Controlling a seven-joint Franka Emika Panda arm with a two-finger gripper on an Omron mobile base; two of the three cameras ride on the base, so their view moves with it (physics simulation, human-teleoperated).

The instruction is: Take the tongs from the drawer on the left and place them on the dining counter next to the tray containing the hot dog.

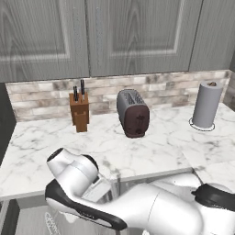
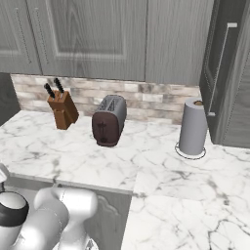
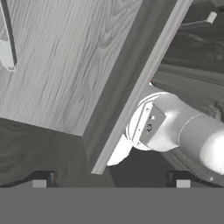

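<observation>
My gripper is open, its two dark fingertips wide apart with nothing between them. It points at a grey wood-grain panel with a thick edge. The end of the tongs lies at the panel's upper left; this is the inside of the open drawer. In the left base view my arm bends down over the counter's front edge, and the hand is below it. The tray, hot dog and dining counter are out of view.
A marble counter carries a knife block, a toaster and a paper towel roll. Grey upper cabinets hang above it. A tall cabinet door with a long handle stands at the right.
</observation>
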